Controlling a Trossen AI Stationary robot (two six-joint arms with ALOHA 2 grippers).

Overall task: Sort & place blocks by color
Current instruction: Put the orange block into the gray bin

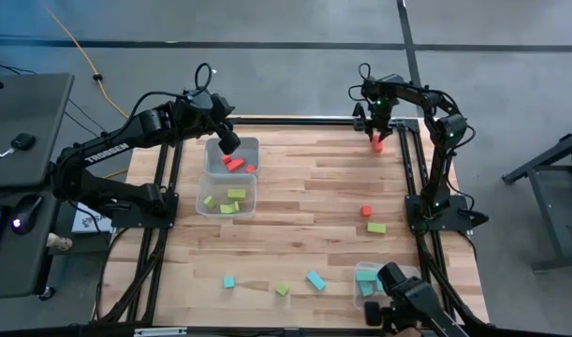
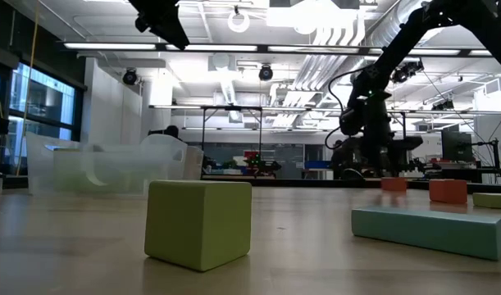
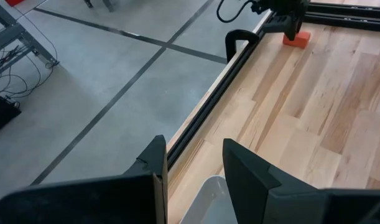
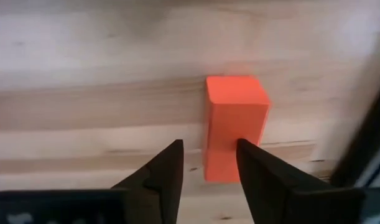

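Note:
A red block (image 4: 235,118) stands on the wood near the table's far right corner (image 1: 378,144). My right gripper (image 4: 208,160) hangs just above it (image 1: 376,134), pointing down and open. The block sits off to one side of the gap, partly behind one finger (image 4: 255,171). My left gripper (image 3: 193,158) is open and holds nothing. It hovers over the clear tub with red blocks (image 1: 235,162) at the far left. Beside that tub, a second tub (image 1: 227,200) holds green blocks. My right gripper comes at the red block from above, one finger (image 4: 250,163) over the block's near end (image 4: 222,163). Whether that finger touches the block, I cannot tell. The block stands on the table.
A third tub (image 1: 368,278) with teal blocks sits at the near right. Loose on the table are a red block (image 1: 366,211), a green one (image 1: 376,227), teal ones (image 1: 228,281) (image 1: 315,280) and a green cube (image 1: 283,289). A black frame rail (image 3: 239,46) runs along the far edge.

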